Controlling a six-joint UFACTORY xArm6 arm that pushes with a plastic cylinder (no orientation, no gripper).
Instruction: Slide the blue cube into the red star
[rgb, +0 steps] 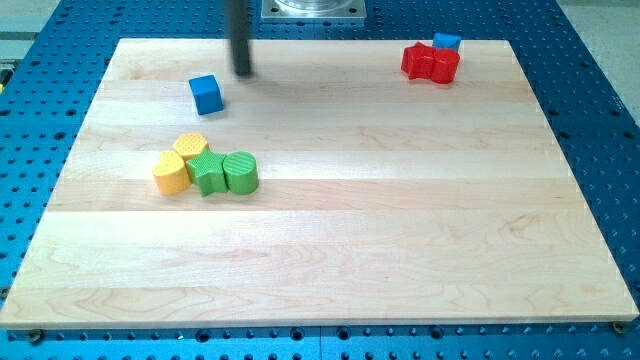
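Wooden board (330, 250) on blue table. Blue cube (206, 94) upper left; my tip (243, 73), a bare rod holding nothing, just upper-right of it. Approach step; next, get left of cube, push right toward red star (430, 63), top right.

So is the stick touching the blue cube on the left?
No, my tip sits up and to the right of the blue cube, with bare board between them.

No words, numbers, labels or brand marks can be read anywhere here. The wooden board (330, 250) carries only its grain, and the blue cube (206, 94) near its upper left corner has plain faces. The other blocks on that board are likewise unmarked.
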